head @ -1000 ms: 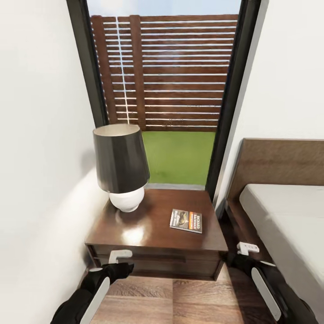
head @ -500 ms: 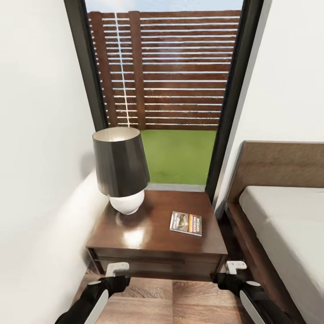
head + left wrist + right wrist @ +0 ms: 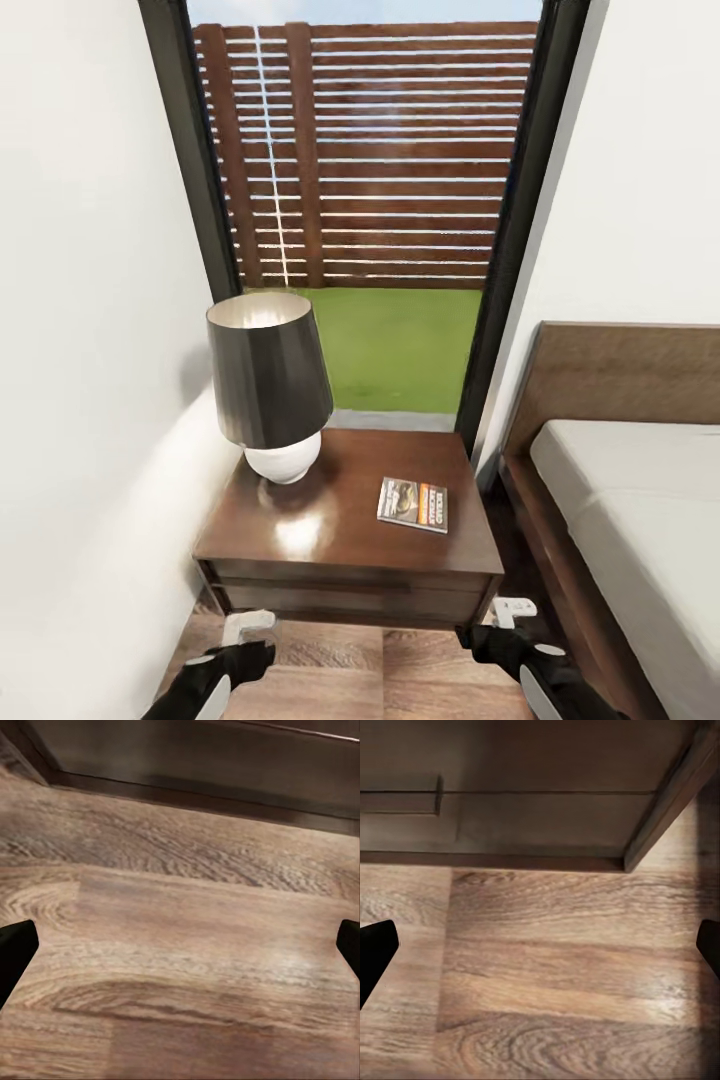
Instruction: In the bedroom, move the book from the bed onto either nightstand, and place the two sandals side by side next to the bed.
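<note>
**Book on the nightstand, both arms low over the floor**

We see the book point(image 3: 413, 504) lying flat on the glossy top of the nightstand point(image 3: 300, 540), toward its right side and apart from the lamp point(image 3: 268, 380) that stands at the back left corner. The bed point(image 3: 640, 500) sits just to the right of the nightstand, its pale mattress bare where we can see it. Behind the nightstand a tall black-framed window point(image 3: 365, 200) looks onto a wooden fence and grass.

Our left gripper point(image 3: 247, 628) and right gripper point(image 3: 510, 610) hang low in front of the nightstand, above the wood floor point(image 3: 180, 945). In each wrist view the dark fingertips sit at opposite edges with bare planks between them, so both pairs of fingers are spread wide and hold nothing.
</note>
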